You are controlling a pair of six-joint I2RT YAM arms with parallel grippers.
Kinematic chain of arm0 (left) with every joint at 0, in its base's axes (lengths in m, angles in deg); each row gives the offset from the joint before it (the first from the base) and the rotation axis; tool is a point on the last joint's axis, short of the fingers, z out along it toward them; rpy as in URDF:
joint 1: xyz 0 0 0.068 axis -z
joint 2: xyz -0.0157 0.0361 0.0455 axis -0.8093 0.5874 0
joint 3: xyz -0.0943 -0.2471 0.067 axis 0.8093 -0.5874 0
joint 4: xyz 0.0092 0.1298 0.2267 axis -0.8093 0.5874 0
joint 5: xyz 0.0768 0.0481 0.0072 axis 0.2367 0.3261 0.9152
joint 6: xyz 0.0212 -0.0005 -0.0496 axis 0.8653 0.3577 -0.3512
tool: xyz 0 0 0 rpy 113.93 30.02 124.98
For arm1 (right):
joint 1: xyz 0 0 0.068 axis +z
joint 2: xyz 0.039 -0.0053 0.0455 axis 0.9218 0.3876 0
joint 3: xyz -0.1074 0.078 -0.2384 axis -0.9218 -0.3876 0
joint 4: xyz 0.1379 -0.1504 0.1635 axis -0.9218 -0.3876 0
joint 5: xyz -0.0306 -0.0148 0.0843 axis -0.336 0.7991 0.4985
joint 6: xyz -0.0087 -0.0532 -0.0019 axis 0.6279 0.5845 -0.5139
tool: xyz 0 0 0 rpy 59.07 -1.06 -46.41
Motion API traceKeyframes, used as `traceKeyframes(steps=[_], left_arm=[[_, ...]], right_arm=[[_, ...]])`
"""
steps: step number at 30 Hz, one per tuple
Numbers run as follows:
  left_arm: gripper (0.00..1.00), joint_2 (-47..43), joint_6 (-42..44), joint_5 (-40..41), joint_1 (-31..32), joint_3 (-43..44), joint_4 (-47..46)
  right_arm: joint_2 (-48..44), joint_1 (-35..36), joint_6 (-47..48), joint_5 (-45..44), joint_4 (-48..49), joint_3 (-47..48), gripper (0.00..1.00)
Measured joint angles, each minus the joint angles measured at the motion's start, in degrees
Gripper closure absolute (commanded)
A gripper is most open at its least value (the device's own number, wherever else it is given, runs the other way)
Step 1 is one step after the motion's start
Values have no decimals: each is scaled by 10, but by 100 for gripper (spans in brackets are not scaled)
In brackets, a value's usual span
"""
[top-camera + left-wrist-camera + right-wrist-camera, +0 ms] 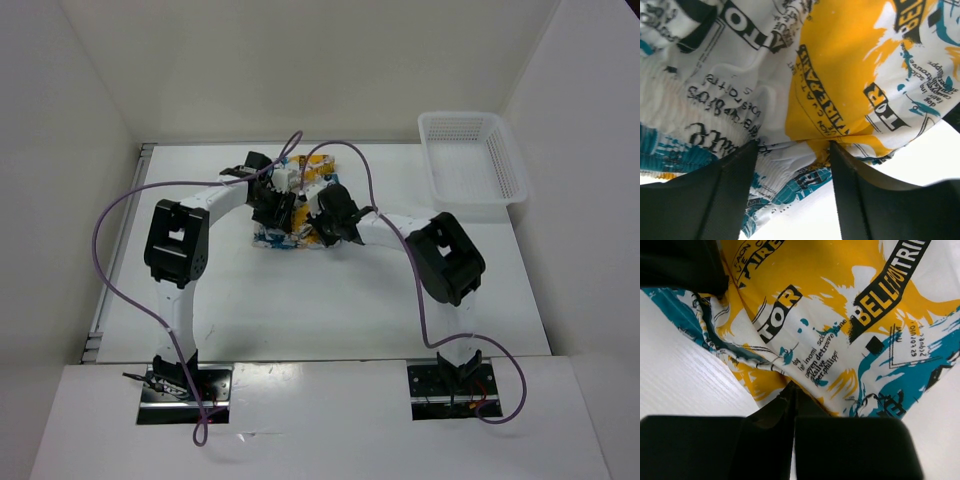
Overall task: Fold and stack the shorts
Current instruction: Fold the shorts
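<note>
The shorts (pixel 281 236) lie bunched mid-table (pixel 300 300). The left gripper (pixel 794 162) gapes wide around their hem, while the right gripper (pixel 792 392) is closed at the cloth's edge. If either snags on withdrawal, the fold could drag open.

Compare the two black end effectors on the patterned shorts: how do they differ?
The left black two-finger end effector has its fingers apart, with the soft white shorts printed teal, yellow and black bunched between them; the right black end effector has its fingers pressed together, tips at a cloth fold. Seen from above, the left sits on the shorts' left side, the right on their right. Both touch the same shorts.
</note>
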Motion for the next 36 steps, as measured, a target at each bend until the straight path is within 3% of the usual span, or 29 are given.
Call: traceKeyframes(steps=[4, 8, 15, 20, 25, 29, 36], left_arm=[[19, -3, 1, 2, -2, 7, 7], [1, -19, 3, 4, -19, 29, 29], [1, -118, 2, -1, -64, 78, 38], [1, -205, 2, -20, -116, 66, 26], [1, -270, 2, -20, -252, -6, -4], [1, -324, 2, 29, -362, -107, -26], [1, -407, 3, 139, -344, -200, -37]], right_arm=[[-9, 0, 8, 14, -49, 39, 96], [-58, 0, 24, 34, -105, 96, 92], [-249, -7, 83, 31, -127, 99, 85], [-332, -60, 118, -22, -126, 59, 82], [-359, -160, 134, -75, -129, -2, 77], [-401, -217, 134, -107, -128, -64, 73], [-508, -217, 135, -116, -127, -143, 71]])
